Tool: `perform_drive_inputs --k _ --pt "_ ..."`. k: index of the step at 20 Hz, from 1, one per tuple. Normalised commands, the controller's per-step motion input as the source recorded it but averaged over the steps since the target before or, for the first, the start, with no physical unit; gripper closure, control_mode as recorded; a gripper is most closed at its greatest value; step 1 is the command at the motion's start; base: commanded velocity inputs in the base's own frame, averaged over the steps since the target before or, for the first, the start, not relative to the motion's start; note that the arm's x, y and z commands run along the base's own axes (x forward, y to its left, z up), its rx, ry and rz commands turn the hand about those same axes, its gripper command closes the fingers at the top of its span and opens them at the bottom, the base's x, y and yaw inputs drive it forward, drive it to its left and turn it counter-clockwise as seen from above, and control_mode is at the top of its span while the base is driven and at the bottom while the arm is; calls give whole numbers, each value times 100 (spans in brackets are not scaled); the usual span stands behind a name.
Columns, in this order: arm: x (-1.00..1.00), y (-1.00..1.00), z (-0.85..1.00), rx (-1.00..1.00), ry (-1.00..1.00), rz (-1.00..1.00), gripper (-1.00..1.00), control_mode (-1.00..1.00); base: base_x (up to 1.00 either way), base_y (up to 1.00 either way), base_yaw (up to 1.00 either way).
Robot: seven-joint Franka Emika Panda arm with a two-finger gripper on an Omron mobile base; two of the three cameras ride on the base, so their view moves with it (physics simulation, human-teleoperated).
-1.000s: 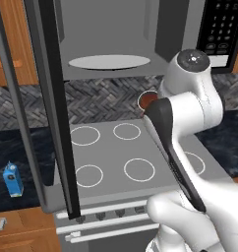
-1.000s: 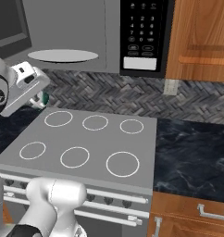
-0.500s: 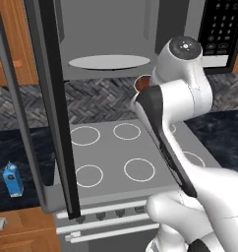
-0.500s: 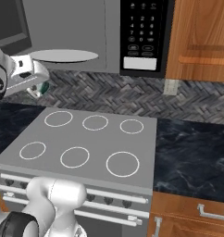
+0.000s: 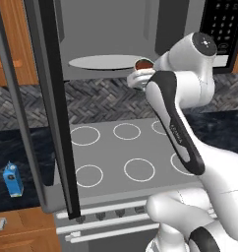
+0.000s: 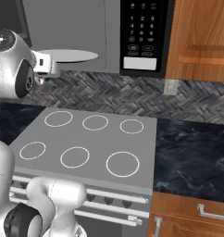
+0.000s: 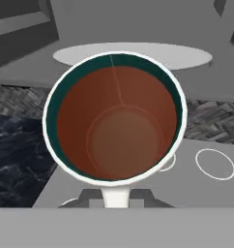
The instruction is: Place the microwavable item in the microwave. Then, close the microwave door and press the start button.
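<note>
The microwavable item, a green and white mug (image 5: pixel 142 67) of brown liquid, hangs level with the microwave's floor, just in front of its open cavity. My gripper (image 5: pixel 146 78) is shut on it from the near side. In the hand view the mug (image 7: pixel 116 118) sits upright with its handle toward me, and the pale turntable (image 7: pixel 138 55) lies beyond it. The microwave (image 5: pixel 116 29) stands open, with its turntable (image 5: pixel 108 61) bare. The microwave door (image 5: pixel 47 98) is swung out to the left. From the right base view my gripper (image 6: pixel 44 63) sits left of the turntable (image 6: pixel 70 55) and keypad (image 6: pixel 141 32).
Below the mug is a grey stove (image 5: pixel 135 147) with several burner rings. A blue carton (image 5: pixel 13 179) stands on the dark counter at the left. Dark counter (image 6: pixel 192 152) continues right of the stove under a wooden cabinet (image 6: pixel 202 37).
The arm has lifted the mug from above the back burners up to the level of the microwave opening and a little closer to it. The gripper stayed shut.
</note>
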Motion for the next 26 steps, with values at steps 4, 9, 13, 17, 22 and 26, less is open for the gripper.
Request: perform_drive_inputs --k 4,9,13,17,22,26 --pt "92 4 42 6 -3 -4 100 -100 0 0 0" --pt "91 16 73 0 1 -5 100 -100 0 0 0" --pt "94 22 24 0 26 -1 100 -100 0 0 0" --pt "89 17 -16 0 25 0 100 -100 0 0 0" --pt "58 8 -14 0 2 0 100 -100 0 0 0" --pt "43 8 -29 0 0 0 100 -100 0 0 0"
